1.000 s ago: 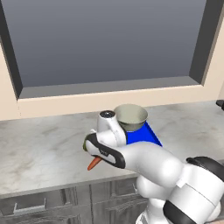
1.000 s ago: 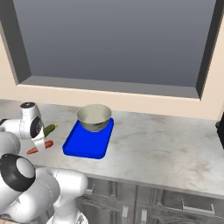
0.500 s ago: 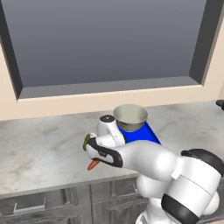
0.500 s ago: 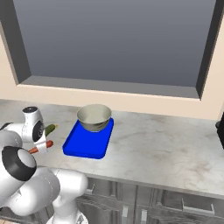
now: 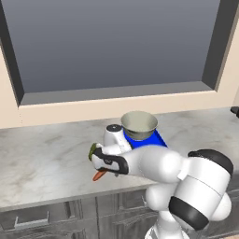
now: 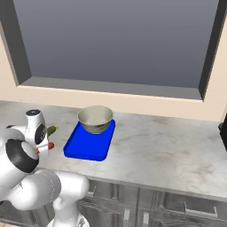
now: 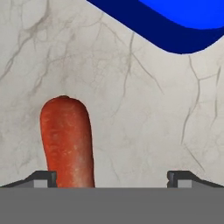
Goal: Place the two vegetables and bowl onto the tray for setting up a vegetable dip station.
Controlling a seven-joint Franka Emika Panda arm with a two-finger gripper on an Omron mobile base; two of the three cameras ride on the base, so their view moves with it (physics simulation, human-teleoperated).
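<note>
An orange-red carrot [image 7: 68,140] lies on the marble counter, running in between my gripper's [image 7: 112,177] open fingers, close to the left fingertip [image 7: 43,177]. From the left base view its tip [image 5: 98,176] pokes out under my hand, which hovers low over it. The dark green cucumber [image 6: 52,130] lies just behind the carrot [image 6: 49,145], partly hidden by my wrist. The blue tray [image 6: 86,146] sits to the right, with the grey-green bowl [image 6: 95,119] standing on its far end. A corner of the tray [image 7: 183,26] shows in the hand view.
The counter runs along a wall with a large dark window and beige sill [image 5: 116,106]. Grey cabinet drawers [image 6: 177,213] sit below the counter's front edge. A dark object [image 6: 223,133] stands at the far right of the counter.
My hand has sunk a little toward the carrot and the elbow has swung. Carrot, cucumber, bowl and tray have stayed put.
</note>
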